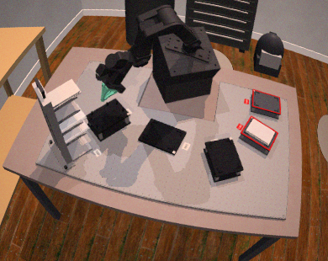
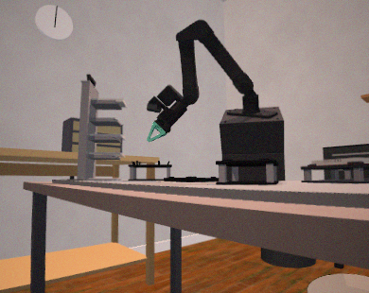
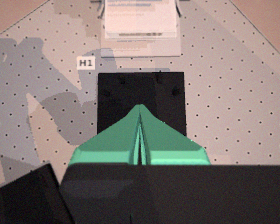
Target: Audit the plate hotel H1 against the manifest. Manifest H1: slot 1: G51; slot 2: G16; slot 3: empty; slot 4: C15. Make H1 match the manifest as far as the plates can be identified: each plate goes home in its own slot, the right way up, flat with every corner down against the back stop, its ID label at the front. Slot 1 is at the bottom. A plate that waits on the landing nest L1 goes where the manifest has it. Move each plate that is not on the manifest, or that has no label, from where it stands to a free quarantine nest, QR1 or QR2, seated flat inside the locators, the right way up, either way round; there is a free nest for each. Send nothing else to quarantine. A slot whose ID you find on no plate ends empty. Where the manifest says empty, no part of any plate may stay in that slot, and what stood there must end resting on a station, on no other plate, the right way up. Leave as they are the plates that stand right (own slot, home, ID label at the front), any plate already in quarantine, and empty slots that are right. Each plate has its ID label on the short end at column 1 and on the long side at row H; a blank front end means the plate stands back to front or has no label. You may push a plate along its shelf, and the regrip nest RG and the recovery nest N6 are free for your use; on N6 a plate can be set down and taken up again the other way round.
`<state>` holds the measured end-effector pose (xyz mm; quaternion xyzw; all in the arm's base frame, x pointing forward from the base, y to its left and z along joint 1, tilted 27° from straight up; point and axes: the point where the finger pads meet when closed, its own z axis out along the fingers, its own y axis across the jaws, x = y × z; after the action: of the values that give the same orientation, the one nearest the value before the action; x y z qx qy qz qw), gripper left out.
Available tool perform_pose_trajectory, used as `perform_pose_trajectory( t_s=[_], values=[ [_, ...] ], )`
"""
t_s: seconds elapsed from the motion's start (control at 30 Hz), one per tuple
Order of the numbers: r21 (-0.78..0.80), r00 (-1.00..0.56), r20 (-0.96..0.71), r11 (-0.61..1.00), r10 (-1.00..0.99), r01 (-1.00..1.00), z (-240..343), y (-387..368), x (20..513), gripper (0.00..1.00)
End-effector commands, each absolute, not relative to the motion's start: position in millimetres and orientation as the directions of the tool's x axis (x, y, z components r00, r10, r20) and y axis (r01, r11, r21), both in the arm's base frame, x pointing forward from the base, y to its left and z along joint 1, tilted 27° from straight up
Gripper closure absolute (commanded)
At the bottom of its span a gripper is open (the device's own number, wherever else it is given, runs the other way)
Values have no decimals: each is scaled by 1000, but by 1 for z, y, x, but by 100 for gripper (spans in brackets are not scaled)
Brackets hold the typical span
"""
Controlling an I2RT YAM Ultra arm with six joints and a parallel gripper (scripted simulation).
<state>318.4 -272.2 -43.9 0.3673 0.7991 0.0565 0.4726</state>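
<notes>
The plate hotel H1 [image 1: 54, 122] [image 2: 86, 132] stands at the table's left end, and a white plate [image 1: 63, 90] lies on its top shelf. In the wrist view the hotel's front, with pale plates [image 3: 139, 22] stacked in its shelves, fills the top edge; I cannot read their labels. My gripper [image 1: 105, 93] [image 2: 155, 134] [image 3: 139, 111] has green fingers that are shut on nothing. It hangs in the air, pointing down and toward the hotel, above the black landing nest [image 1: 108, 119] [image 3: 112, 100] [image 2: 149, 171] in front of the hotel.
A flat black nest [image 1: 161, 135] lies mid-table and a raised black nest [image 1: 223, 158] right of it. Two red-framed quarantine nests stand at the right: the near one holds a white plate [image 1: 260, 130], the far one [image 1: 266, 102] looks dark. The arm's black base box [image 1: 184, 69] stands behind.
</notes>
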Motion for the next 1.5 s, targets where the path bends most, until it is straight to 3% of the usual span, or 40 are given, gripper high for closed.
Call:
perform_pose_trajectory(
  t_s=[0.0, 1.47],
  values=[
    [422, -252, -750, 736, 611, 529, -32, -280, 317, 100],
    [422, -253, -750, 737, 611, 529, -22, -276, 302, 100]
  ],
)
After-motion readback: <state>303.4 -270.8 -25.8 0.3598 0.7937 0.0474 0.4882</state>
